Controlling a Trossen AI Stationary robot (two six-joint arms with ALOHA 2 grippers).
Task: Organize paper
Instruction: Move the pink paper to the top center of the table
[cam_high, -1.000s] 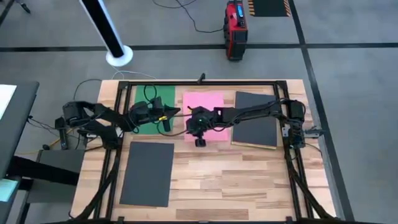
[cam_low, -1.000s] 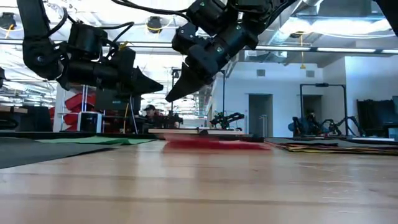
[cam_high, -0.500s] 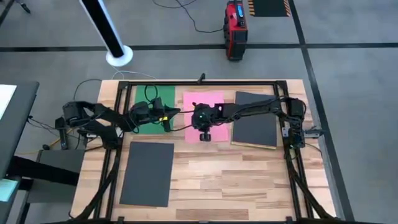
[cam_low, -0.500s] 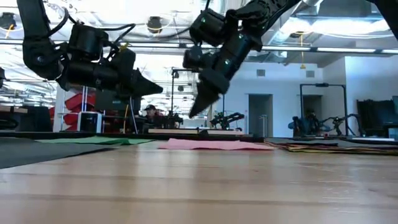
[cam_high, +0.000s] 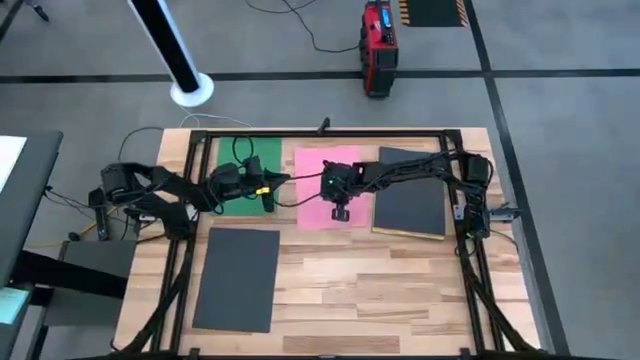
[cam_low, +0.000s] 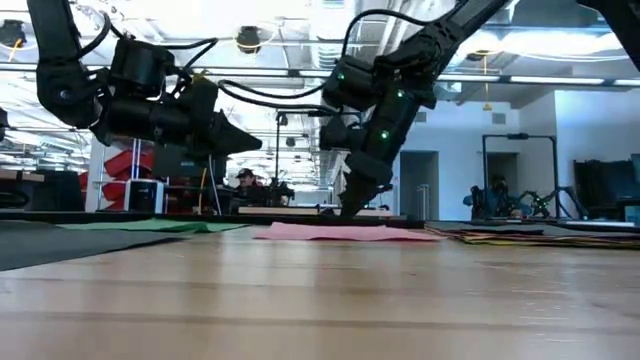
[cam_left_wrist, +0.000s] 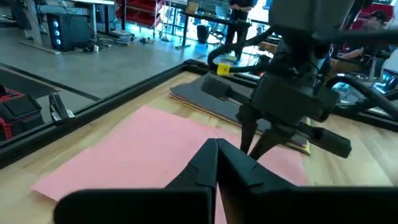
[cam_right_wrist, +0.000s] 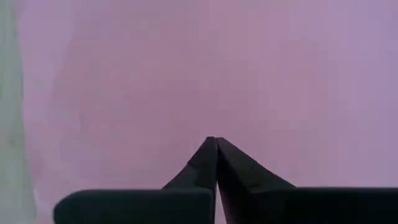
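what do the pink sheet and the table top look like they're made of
The pink sheet looks like matte paper: thin, lying nearly flat, no shine. The table top looks like pale wood, with butcher-block strips and visible grain. The right gripper, fingers shut, points down at the sheet.

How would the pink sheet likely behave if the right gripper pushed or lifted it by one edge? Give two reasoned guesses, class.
The pink sheet lies thin and nearly flat on the wooden tabletop, so it would probably droop if lifted by an edge. In the low view its surface ripples slightly, suggesting it is light and may buckle or slide when the right gripper, fingers shut, pushes it.
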